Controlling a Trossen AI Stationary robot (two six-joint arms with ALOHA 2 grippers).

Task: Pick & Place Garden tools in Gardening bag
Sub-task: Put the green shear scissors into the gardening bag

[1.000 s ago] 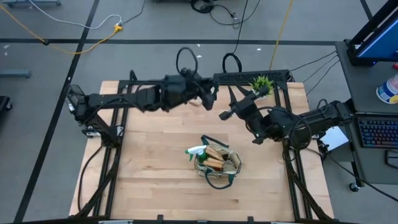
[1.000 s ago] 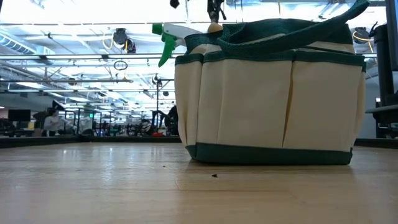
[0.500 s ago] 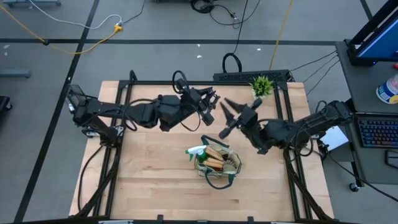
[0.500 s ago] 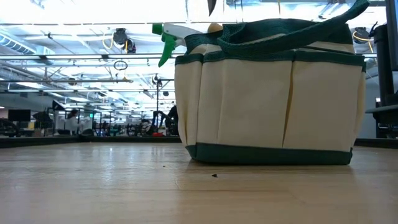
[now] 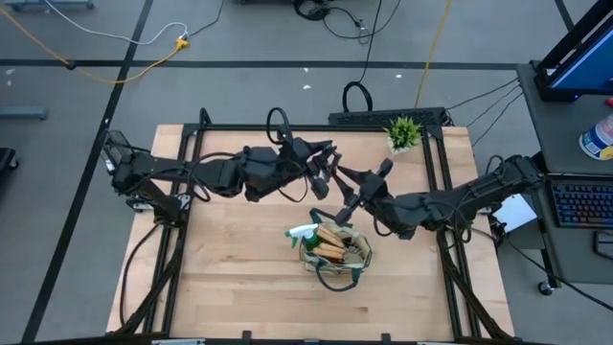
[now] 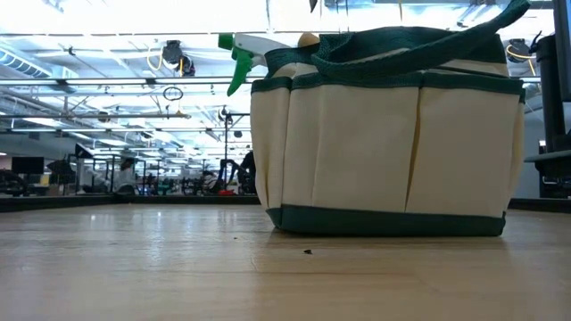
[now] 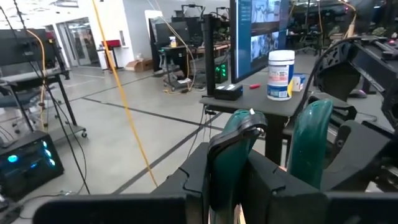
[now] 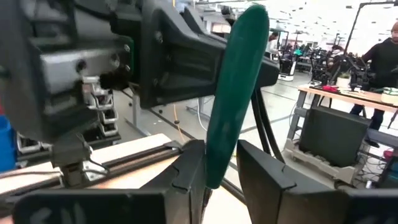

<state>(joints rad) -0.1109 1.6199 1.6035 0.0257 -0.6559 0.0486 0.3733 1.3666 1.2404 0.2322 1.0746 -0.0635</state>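
The gardening bag [image 5: 335,252] sits mid-table, already stuffed with wooden-handled tools [image 5: 330,241] and the green spray bottle [image 5: 300,233]; it looks like soft, floppy fabric, so I'd grab a loop handle [image 5: 337,279]. Left gripper [image 5: 327,171] and right gripper [image 5: 349,190] hover just behind it, both only slightly open. No readable labels anywhere.

1. Grey concrete floor [image 5: 239,38] surrounds the wooden table [image 5: 239,278], with yellow cable [image 5: 86,57] trailing across it.
2. A desk with a keyboard [image 5: 580,203] stands to one side.
3. Bright ceiling lights [image 6: 107,18] hang over a long workshop hall.
4. A white tub [image 7: 280,74] sits on a dark desk [image 7: 249,102].
5. A person [image 8: 380,59] stands by benches.
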